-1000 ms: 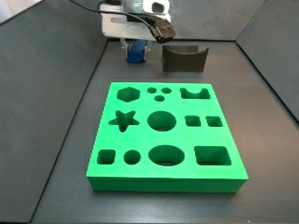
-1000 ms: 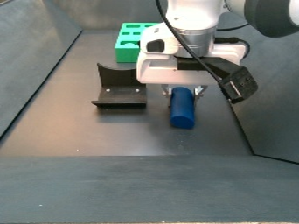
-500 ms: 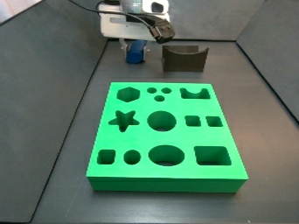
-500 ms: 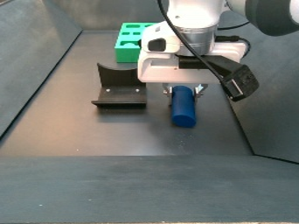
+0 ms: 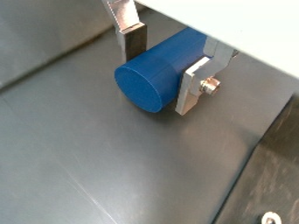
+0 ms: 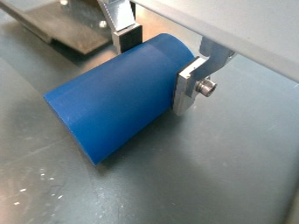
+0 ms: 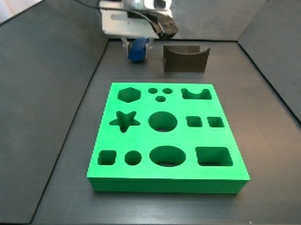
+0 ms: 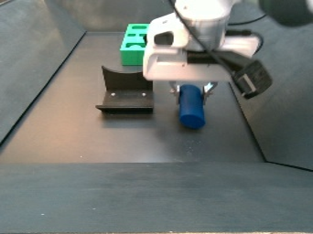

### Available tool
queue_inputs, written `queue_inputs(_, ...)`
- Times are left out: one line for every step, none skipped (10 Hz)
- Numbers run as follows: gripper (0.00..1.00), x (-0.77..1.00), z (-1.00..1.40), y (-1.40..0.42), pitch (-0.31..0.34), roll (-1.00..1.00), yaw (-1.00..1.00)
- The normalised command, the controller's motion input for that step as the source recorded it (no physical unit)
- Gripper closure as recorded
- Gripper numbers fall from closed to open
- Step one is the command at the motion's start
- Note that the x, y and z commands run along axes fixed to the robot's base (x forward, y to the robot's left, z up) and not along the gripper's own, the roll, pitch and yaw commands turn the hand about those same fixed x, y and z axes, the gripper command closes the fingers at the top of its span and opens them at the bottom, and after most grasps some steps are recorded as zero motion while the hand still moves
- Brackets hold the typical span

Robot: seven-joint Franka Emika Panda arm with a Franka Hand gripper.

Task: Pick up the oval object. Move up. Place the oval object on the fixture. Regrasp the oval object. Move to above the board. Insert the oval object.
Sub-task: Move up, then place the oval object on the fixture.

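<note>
The gripper [image 5: 163, 59] is low over the dark floor near the far end of the enclosure, and its two silver fingers [image 6: 191, 80] press on both sides of the oval object [image 6: 117, 92], so it pinches the blue peg. In both wrist views the peg lies on its side between the plates, and its free round end sticks out toward the camera. In a side view the peg [image 8: 192, 105] seems to touch the floor or to be just above it; I cannot tell which. The fixture [image 8: 124, 93] stands just beside it, apart from it, with its notch empty. The board [image 7: 170, 136] fills the middle of the floor and all its holes are free. I judge that the first grasp is made and the lift, the placing, the regrasp and the insertion remain. The arm comes down from above, with the wrist nearly vertical.
</note>
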Motion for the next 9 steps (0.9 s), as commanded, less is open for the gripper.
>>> queue_inputs(1.0, -0.06, 0.59, 0.04, 0.052, -0.01, -0.01)
queue_inputs(1.0, -0.03, 0.39, 0.03, 0.052, -0.01, -0.02)
queue_inputs(1.0, -0.02, 0.22, 0.02, 0.048, -0.02, -0.01)
queue_inputs(1.0, 0.0, 1.0, 0.0, 0.0, 0.0, 0.0)
queue_inputs(1.0, 0.01, 1.0, 0.0, -0.009, 0.0, 0.0)
queue_inputs(1.0, 0.0, 1.0, -0.01, 0.009, -0.01, 0.0)
queue_inputs(1.0, -0.01, 1.0, -0.01, 0.013, -0.01, 0.0)
queue_inputs(1.0, -0.01, 1.0, -0.01, 0.014, -0.02, 0.01)
queue_inputs(1.0, -0.01, 1.0, -0.01, 0.018, -0.02, 0.01)
